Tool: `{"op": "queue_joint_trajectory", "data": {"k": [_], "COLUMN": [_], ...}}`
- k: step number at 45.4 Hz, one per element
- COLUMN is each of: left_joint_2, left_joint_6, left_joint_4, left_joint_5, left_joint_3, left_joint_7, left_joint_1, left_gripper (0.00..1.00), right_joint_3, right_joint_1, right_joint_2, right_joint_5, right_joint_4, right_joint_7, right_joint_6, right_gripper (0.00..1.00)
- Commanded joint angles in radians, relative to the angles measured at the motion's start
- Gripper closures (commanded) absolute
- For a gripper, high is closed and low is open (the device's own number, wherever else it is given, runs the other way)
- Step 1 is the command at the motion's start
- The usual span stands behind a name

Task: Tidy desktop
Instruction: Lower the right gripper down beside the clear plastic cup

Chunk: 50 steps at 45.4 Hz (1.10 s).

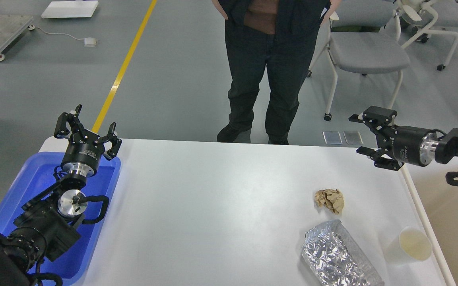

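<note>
- While both arms hang above the desktop [221, 206], left gripper [90, 127] gapes empty over the blue tray [26, 186].
- Right gripper [362, 135] (fingers spread, empty) hovers far right.
- Crumpled paper [329, 200], foil bag [338, 254], cup [412, 245] lie near right.

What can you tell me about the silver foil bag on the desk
The foil bag is a crinkled, shiny silver packet, apparently metallic film, lying flat on the white desktop near its front right. It runs diagonally, one end toward the crumpled brown paper, the other cut off by the picture's lower edge. A paper cup lies to its right, apart from it. Neither gripper touches it; only the desktop does.
</note>
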Motion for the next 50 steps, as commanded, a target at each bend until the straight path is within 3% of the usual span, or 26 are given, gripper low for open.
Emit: {"op": "queue_joint_trajectory", "data": {"k": [1, 13, 20, 38, 50], "left_joint_2": [0.0, 0.0, 0.0, 0.0, 0.0], "left_joint_6": [0.0, 0.0, 0.0, 0.0, 0.0], "left_joint_4": [0.0, 0.0, 0.0, 0.0, 0.0], "left_joint_5": [0.0, 0.0, 0.0, 0.0, 0.0], "left_joint_3": [0.0, 0.002, 0.0, 0.0, 0.0], "left_joint_7": [0.0, 0.0, 0.0, 0.0, 0.0], "left_joint_1": [0.0, 0.0, 0.0, 0.0, 0.0], "left_gripper": [0.0, 0.0, 0.0, 0.0, 0.0], "right_joint_3": [-0.159, -0.161, -0.164, -0.343, -0.486], "right_joint_1": [0.069, 0.049, -0.01, -0.074, -0.071], "right_joint_2": [-0.13, -0.256, -0.278, -0.345, -0.354], "right_joint_5": [-0.133, -0.316, -0.443, -0.712, -0.867], "right_joint_4": [0.117, 0.279, 0.295, 0.293, 0.284], "right_joint_7": [0.053, 0.058, 0.093, 0.279, 0.32], "right_joint_6": [-0.003, -0.014, -0.084, -0.233, -0.385], "right_gripper": [0.0, 0.0, 0.0, 0.0, 0.0]}}
